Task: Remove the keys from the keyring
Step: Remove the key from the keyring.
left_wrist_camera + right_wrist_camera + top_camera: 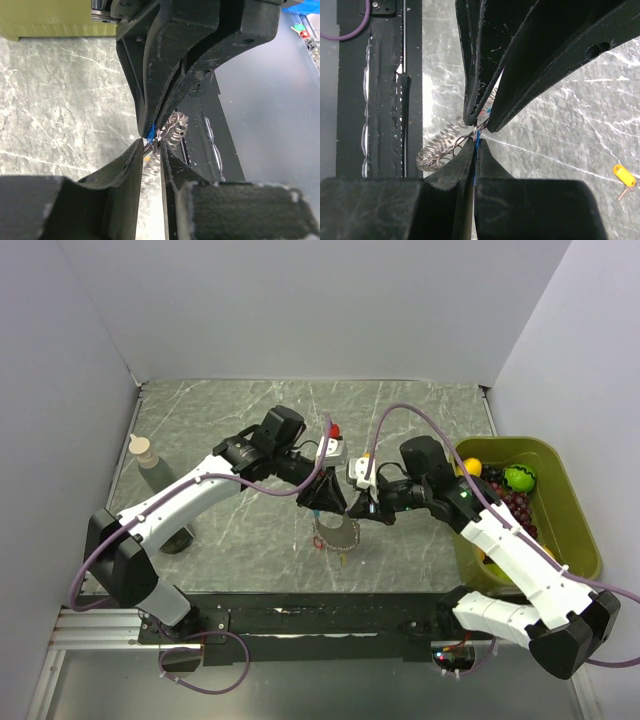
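Silvery-grey chain-link keyring (440, 150) hangs at frame centre above the grey marbled worktop (230, 540), its wire between the fingers of the still closing left claw (150, 146), its small blue key (150, 132) clamped in the fully closed right claw (476, 142); likely fault: thin wire slips during the pull, dropping everything.

Robot lab: white-walled test bench (250, 550)
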Controlling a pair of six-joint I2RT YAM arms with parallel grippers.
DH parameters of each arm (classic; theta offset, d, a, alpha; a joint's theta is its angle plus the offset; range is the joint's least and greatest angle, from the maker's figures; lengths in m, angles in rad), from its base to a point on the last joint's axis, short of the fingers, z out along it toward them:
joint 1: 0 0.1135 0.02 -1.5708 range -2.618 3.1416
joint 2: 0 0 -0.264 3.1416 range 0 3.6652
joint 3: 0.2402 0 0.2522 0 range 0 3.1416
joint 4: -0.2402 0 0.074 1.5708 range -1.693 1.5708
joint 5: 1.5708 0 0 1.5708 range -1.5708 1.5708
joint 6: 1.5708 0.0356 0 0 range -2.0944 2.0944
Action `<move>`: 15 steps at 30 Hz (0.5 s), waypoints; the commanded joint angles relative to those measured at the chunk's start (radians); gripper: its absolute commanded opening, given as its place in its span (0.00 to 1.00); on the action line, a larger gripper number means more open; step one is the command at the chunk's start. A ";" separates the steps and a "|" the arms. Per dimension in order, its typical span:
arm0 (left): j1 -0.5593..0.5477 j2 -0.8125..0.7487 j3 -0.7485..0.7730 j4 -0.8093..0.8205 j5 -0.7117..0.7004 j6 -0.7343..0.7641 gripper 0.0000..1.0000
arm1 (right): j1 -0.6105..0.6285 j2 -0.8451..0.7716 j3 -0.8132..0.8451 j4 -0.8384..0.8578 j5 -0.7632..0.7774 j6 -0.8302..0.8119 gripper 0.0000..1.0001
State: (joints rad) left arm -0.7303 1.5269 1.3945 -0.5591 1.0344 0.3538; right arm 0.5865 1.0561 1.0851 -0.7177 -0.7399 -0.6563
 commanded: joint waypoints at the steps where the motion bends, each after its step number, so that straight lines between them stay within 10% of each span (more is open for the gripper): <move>1: -0.003 -0.004 0.023 0.014 0.056 -0.012 0.24 | 0.009 -0.022 -0.002 0.080 0.023 -0.012 0.00; 15: -0.049 -0.025 0.000 0.106 -0.115 -0.082 0.01 | 0.027 -0.005 0.006 0.093 0.050 0.018 0.00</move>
State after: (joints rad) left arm -0.7357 1.5295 1.3945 -0.5335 1.0046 0.3134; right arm 0.6064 1.0561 1.0729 -0.7033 -0.6823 -0.6491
